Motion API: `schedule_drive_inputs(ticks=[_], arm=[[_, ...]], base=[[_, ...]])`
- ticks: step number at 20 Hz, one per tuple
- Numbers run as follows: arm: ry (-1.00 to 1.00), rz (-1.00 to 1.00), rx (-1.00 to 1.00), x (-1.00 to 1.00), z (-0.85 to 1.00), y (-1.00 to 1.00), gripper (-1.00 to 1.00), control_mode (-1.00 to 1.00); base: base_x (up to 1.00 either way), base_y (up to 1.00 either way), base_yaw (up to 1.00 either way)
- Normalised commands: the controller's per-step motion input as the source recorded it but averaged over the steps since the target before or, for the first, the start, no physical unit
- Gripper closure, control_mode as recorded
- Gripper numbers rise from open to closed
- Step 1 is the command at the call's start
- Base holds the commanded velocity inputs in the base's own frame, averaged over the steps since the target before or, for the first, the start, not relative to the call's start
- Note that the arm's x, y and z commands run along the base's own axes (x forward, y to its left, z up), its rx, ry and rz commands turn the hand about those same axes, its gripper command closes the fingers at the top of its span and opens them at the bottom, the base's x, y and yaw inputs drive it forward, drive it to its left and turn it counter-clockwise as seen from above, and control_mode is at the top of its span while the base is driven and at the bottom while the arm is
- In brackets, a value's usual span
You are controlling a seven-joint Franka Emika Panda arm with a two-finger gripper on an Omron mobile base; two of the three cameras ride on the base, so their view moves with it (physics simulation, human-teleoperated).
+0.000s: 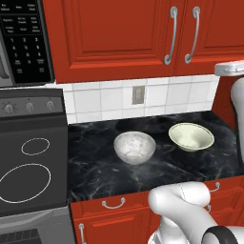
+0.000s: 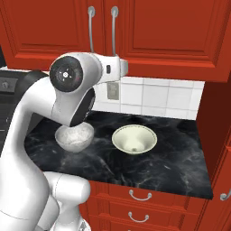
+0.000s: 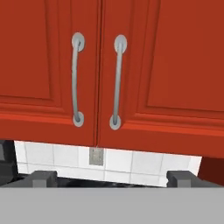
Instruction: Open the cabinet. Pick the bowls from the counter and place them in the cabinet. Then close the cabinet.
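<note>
Red cabinet [image 3: 100,70] doors are shut above the table [image 1: 157,167]; both bowls [image 1: 135,147] wait mid-table while the spread pincer [image 3: 111,178] faces the handles [image 3: 117,81], apparently lining up a pull.

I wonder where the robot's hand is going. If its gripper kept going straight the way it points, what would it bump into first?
Probably the cabinet. The open gripper faces its shut doors, near the two silver handles, though depth is unclear.

Red cabinet [image 3: 52,57], black white-veined counter [image 1: 157,167].
</note>
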Motion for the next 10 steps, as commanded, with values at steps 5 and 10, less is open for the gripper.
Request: schedule_drive_inputs(ticks=[5, 10], arm=[[0.08, -0.01, 0.0, 0.31, 0.37, 0.0, -1.0, -1.0], [0.01, 0.0, 0.0, 0.36, 0.45, 0.0, -1.0, -1.0]], base=[[0.0, 0.0, 0.0], [0.0, 0.0, 0.0]])
